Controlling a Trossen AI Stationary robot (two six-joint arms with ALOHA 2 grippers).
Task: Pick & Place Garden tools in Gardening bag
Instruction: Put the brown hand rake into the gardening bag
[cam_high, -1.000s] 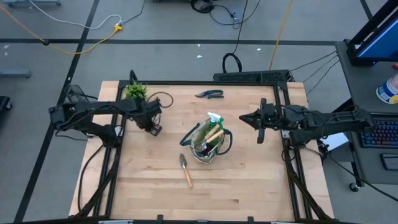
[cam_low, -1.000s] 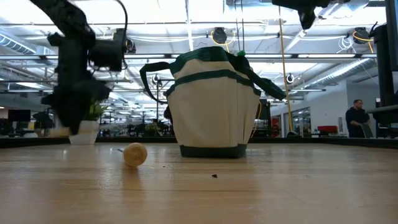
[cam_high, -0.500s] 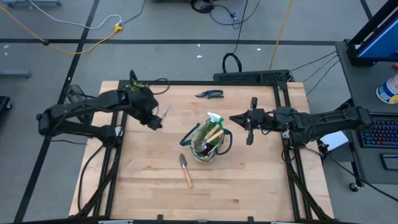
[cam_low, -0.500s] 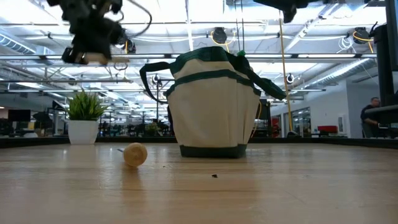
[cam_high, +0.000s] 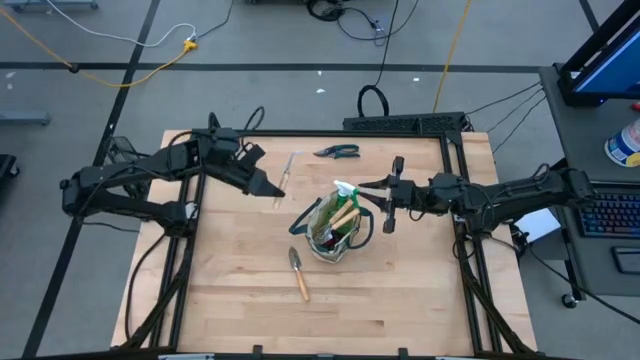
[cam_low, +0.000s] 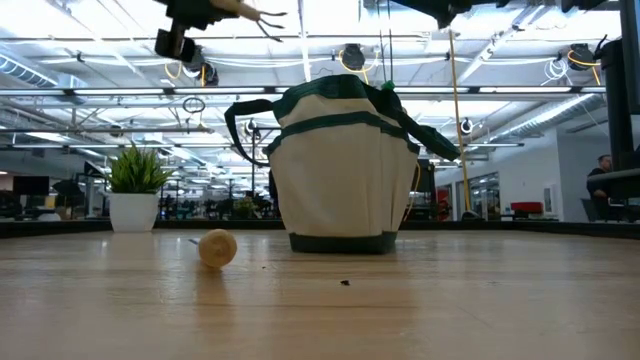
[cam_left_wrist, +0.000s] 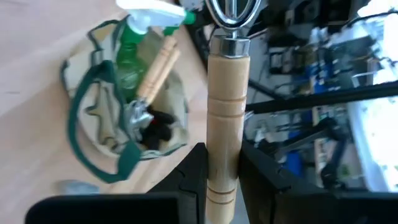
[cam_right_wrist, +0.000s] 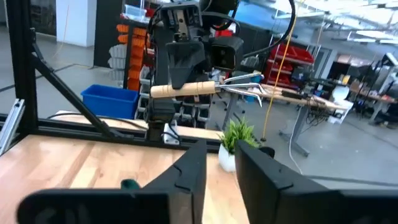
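my left gripper is clamped on the wooden handle of a hand rake, carried high above the tabletop between its far-left corner and the gardening bag near the middle. in the right wrist view the rake's tines stick out sideways from the grip.

my right gripper hovers just beside the bag's right side, holding nothing; its fingers show a narrow gap.

i judge this the carry step: next i must bring the rake over the bag's mouth and let go, finding room beside the spray bottle and two wooden-handled tools already inside.

a trowel lies in front of the bag, the pruning shears near the far edge.

the rake head is cut off in my left wrist view, and the low view hides the bag's inside.
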